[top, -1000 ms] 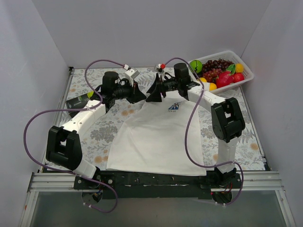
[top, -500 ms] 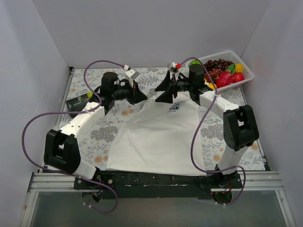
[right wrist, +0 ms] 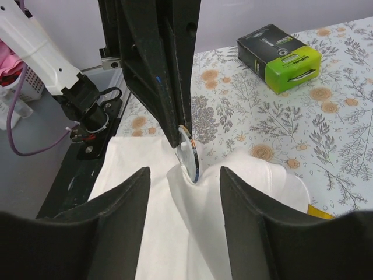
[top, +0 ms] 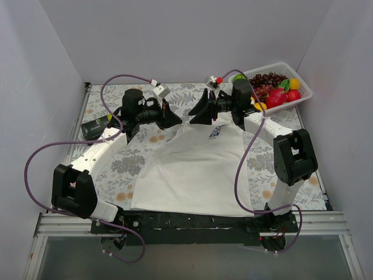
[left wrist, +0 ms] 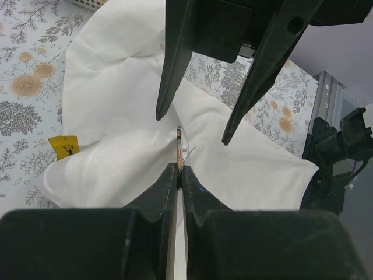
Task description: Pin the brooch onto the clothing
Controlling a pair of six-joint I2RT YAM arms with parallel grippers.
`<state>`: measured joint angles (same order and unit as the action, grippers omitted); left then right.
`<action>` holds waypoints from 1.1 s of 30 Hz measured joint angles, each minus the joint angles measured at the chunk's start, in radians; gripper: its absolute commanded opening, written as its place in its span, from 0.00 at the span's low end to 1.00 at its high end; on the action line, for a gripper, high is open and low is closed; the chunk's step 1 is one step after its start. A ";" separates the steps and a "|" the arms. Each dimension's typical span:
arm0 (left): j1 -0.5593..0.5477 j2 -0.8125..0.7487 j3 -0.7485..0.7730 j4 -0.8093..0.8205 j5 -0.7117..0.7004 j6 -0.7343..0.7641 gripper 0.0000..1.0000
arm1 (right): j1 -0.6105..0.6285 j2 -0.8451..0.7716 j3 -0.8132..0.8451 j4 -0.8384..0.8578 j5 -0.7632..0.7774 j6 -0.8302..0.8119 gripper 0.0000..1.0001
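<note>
Brooch [right wrist: 189,154] is held edge-on in the left tool [left wrist: 179,169], whose fingers are closed on its rim. It sits beyond and to the left of the print [top: 214,133], at the collar of the shirt [top: 192,175]. The fabric there is gathered into a raised fold pressed against the disc, and the yellow tag [left wrist: 64,146] lies further left of the print. A thin wire, probably the pin, is seen just beside the disc in the left wrist view. Whether it has pierced the cloth cannot be told.

Over the last second the right tool [top: 197,112] has been drawn rightward, away from the left tool, then brought back a little. Its spread fingers now straddle the brooch without touching it. The left tool has scarcely been shifted, but the print has been tilted, so the shirt was pulled a little.

It is judged that the right tool was repositioned to take the fabric or the clasp, and that the pinning is not yet finished. A careful closing is called for, since the fold could be pulled off the pin.
</note>
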<state>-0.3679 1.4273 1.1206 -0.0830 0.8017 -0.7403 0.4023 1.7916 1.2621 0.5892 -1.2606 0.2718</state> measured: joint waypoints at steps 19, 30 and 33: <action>0.000 -0.005 0.000 0.007 -0.001 -0.011 0.00 | 0.033 0.063 0.076 -0.148 0.002 -0.077 0.32; 0.000 -0.005 0.000 0.010 -0.024 -0.008 0.00 | 0.044 0.077 0.126 -0.242 0.005 -0.109 0.18; 0.000 -0.005 0.000 0.008 -0.046 -0.003 0.00 | 0.045 0.101 0.159 -0.283 0.003 -0.118 0.17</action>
<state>-0.3683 1.4223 1.1210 -0.0753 0.7555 -0.7437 0.4477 1.8923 1.4208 0.3061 -1.2572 0.1539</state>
